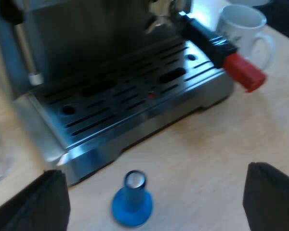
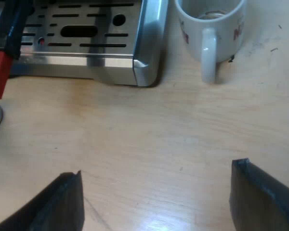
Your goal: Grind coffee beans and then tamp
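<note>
While left end effector (image 1: 159, 195) hangs spread near blue tamper (image 1: 131, 202), right end effector (image 2: 156, 192) spread near mug (image 2: 190, 29), both empty

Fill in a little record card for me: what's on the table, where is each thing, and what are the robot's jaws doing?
Coffee maker: espresso machine, slotted metal drip tray at its base
Locked in: holder in the machine's front, red handle end sticking out past the tray's corner
Loose tool: blue tamper, upright on the wooden table by the tray's edge
Cup: white mug, upright beside the machine, not touching it
Left jaws: open, empty, above the tamper
Right jaws: open, empty, over bare table near the mug
</note>
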Motion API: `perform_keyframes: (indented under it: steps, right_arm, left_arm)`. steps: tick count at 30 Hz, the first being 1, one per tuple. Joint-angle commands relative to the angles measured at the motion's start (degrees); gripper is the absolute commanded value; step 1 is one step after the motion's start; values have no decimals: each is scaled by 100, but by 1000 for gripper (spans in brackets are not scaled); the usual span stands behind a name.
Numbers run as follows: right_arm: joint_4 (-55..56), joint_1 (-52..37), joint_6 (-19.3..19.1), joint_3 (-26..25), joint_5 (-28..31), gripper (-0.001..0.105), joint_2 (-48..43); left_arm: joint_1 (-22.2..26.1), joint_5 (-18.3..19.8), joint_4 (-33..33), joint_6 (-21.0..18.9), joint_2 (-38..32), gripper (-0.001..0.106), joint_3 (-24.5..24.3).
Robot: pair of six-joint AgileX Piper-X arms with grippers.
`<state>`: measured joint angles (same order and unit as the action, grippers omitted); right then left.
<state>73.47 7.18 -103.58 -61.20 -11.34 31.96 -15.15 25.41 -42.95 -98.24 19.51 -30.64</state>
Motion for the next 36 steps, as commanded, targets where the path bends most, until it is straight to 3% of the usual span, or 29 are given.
perform_keyframes:
  steps: [1,7,10,17,23,27,33,36]
  right_arm:
    - [58,220,68,-143,-88,65,113]
    - [3,1114,461,-152,99,65,400]
    - [-175,1718,674,-152,464,65,541]
    - [-776,3408,1295,-130,1713,65,880]
    - [-1148,4559,1899,-45,2733,65,1235]
    - [-1993,5388,2485,454,3741,65,1346]
    - [-3505,6051,2763,1414,4681,65,1345]
    - [-4337,6204,2792,1929,4858,65,1345]
  left_arm:
    - [-71,283,230,-4,160,76,-36]
    - [-114,716,722,-4,678,76,-36]
    - [-114,841,909,-4,859,76,-36]
    - [-143,1065,1042,89,1079,76,-12]
    - [-529,1062,1064,327,1078,76,112]
    - [-651,1048,1069,337,1078,76,149]
    - [-651,1035,1069,337,1078,76,149]
    - [-651,1035,1069,337,1078,76,149]
